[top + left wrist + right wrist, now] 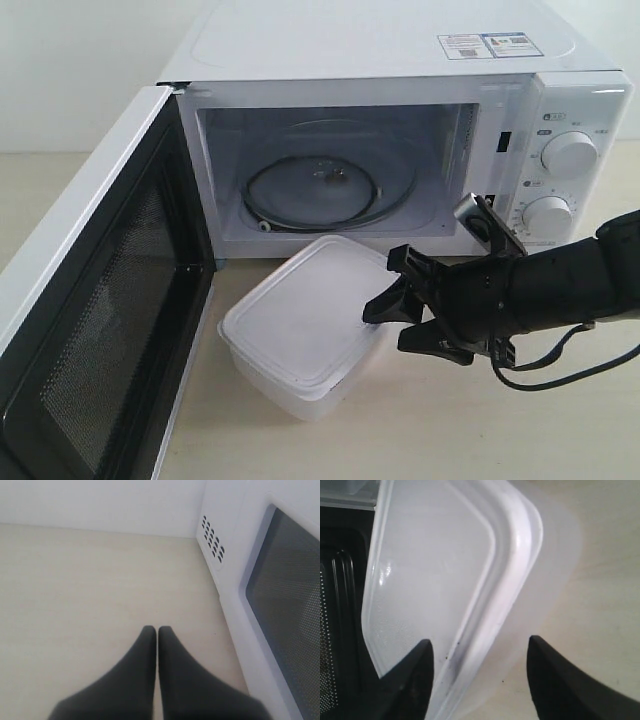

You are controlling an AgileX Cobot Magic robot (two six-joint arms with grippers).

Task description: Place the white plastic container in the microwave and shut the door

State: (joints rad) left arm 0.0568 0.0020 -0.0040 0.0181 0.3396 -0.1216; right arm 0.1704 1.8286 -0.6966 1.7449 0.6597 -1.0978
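On the pale worktop point(450, 420) stands the white microwave point(400, 60), with stickers point(490, 45) on its top and two round dials point(568, 155) on its right panel. Its door point(90, 330) is swung fully open to the left of the exterior view, showing the black inner frame and the mesh window. The cavity holds only a round glass plate point(320, 185) on its ring.

The white plastic container point(300, 330) is not inside. It sits lidded on the worktop just in front of the opening, turned at an angle, with one corner near the foot of the door.

The right gripper point(385, 328) reaches in from the right and hangs at the container's right edge. In the right wrist view its fingers point(410, 680) are spread wide. One is over the lid and the other is out past the rim, so they straddle that edge. I cannot tell whether either touches the plastic.

The left gripper point(157, 635) shows only in its own wrist view. Its fingers point(140, 670) are pressed together with nothing between them, above bare worktop beside the door's outer face and a patch of vent holes point(212, 537).
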